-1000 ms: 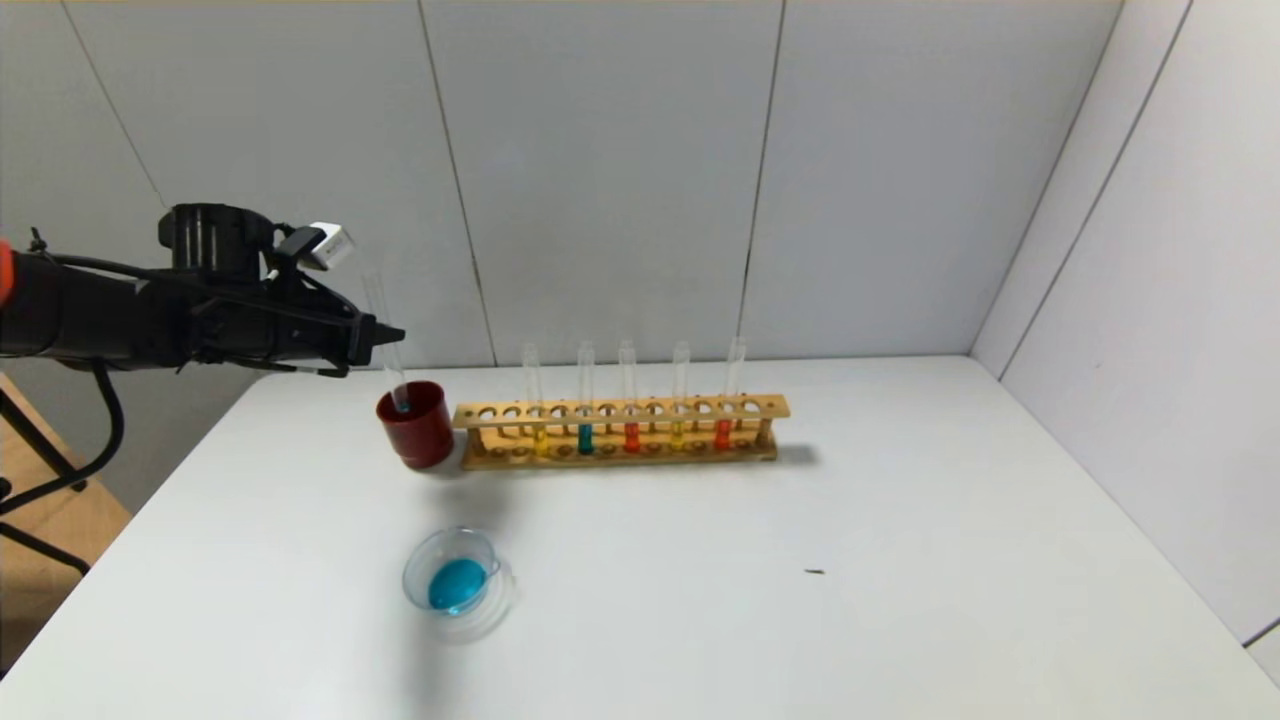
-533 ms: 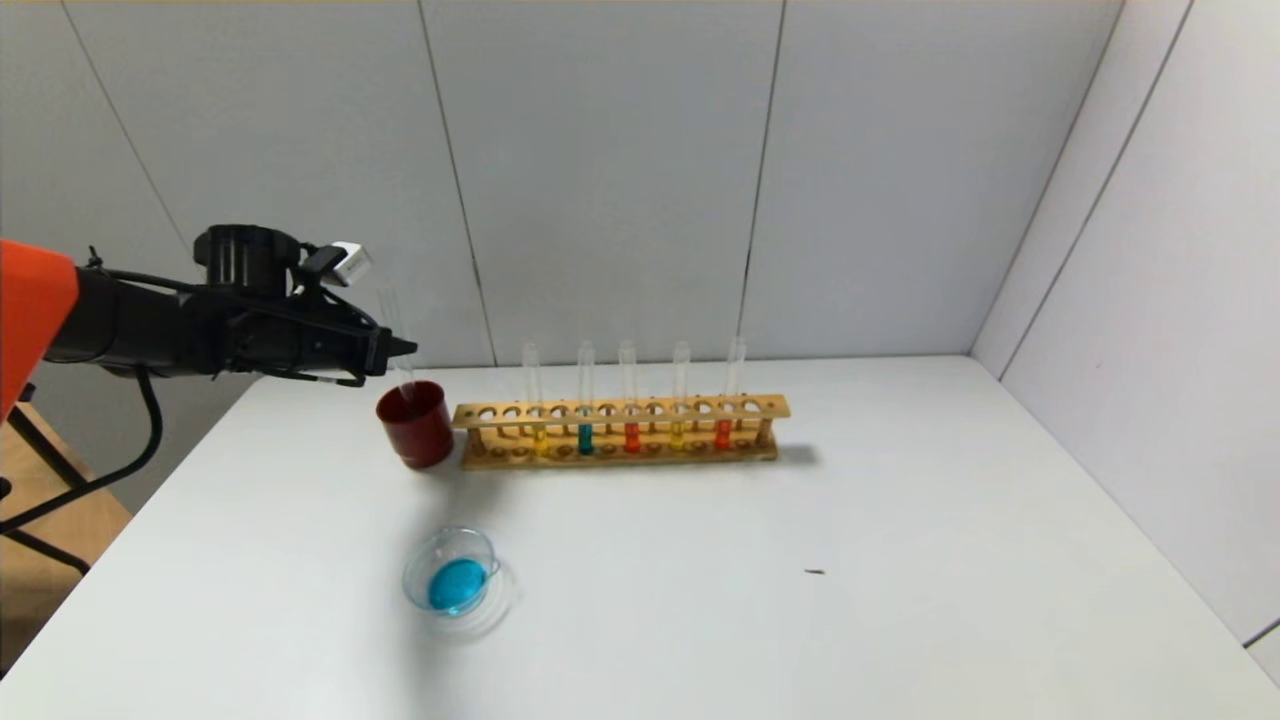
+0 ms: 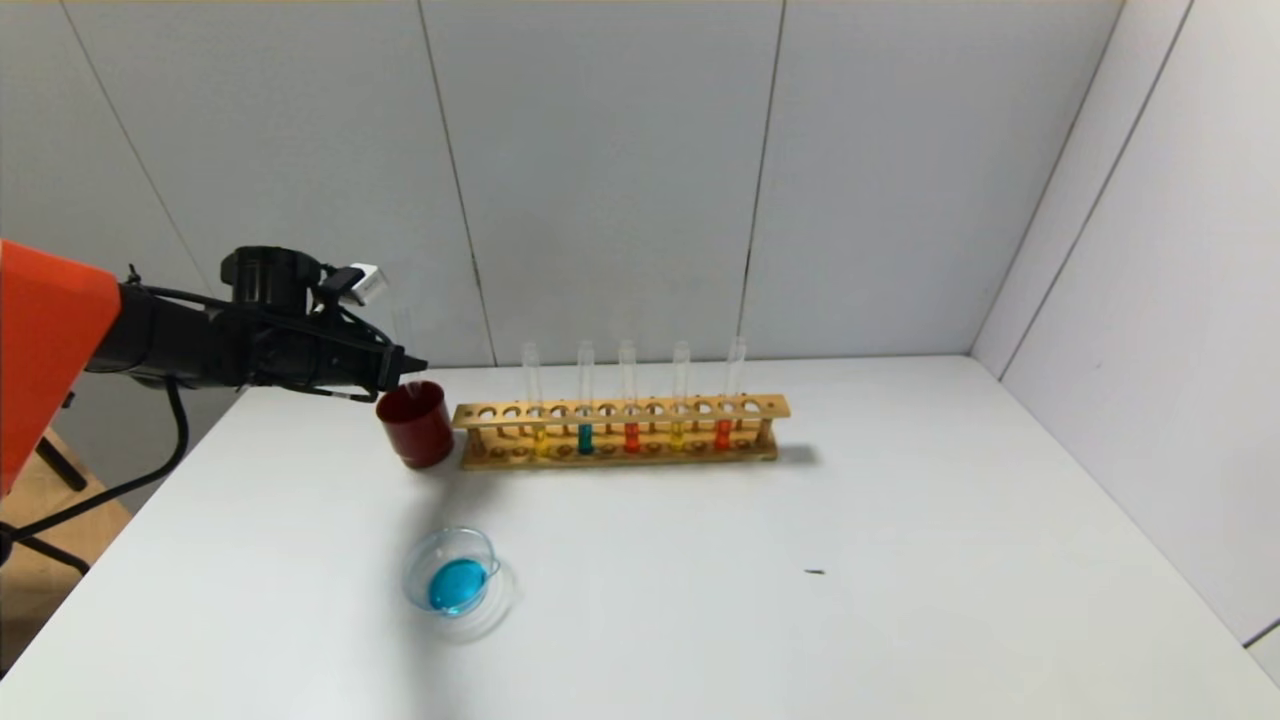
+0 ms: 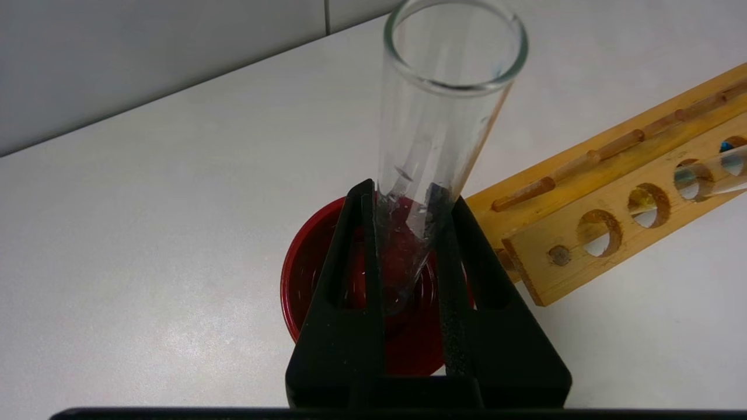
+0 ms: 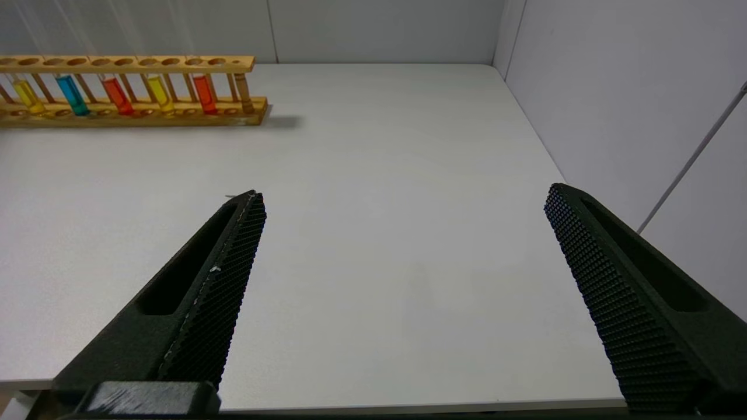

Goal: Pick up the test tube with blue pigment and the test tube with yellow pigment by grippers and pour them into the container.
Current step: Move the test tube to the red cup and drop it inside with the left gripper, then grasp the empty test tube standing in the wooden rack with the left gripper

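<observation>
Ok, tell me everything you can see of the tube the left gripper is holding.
The test tube is clear glass with a rolled open rim, now empty apart from faint droplets inside. It stands nearly upright, slightly tilted, clamped at mid-length in the shut left gripper. Its rounded bottom hangs inside the dark red cup beside the wooden rack; whether it touches the cup is unclear.

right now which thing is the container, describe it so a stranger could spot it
Start at the wooden rack at the table's far side, then come toward the robot from the dark red cup. The container is the shallow clear glass dish alone there, the only vessel holding a blue pool.
</observation>
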Controlling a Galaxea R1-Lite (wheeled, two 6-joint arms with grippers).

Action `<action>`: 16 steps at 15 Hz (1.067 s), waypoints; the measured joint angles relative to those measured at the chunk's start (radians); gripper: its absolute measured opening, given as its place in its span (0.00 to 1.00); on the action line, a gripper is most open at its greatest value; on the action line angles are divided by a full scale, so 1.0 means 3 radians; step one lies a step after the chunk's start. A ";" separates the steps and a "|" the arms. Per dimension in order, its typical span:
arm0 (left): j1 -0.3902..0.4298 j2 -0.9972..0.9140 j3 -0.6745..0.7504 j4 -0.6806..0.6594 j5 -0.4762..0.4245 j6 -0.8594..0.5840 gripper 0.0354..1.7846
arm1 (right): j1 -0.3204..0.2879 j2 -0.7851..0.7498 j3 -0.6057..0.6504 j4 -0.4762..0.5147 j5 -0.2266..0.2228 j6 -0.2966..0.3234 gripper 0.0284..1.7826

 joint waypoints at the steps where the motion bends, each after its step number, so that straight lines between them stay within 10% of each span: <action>1: 0.0001 0.0010 0.0000 0.0000 0.0001 0.0000 0.16 | 0.0000 0.0000 0.0000 0.0000 0.0001 0.0000 0.98; 9: 0.0001 0.0062 -0.0008 0.0000 0.0006 0.0006 0.21 | 0.0000 0.0000 0.0000 0.0000 0.0001 0.0000 0.98; 16: -0.0004 0.0072 0.0011 0.0000 0.0006 0.0093 0.77 | 0.0000 0.0000 0.0000 0.0000 0.0001 0.0000 0.98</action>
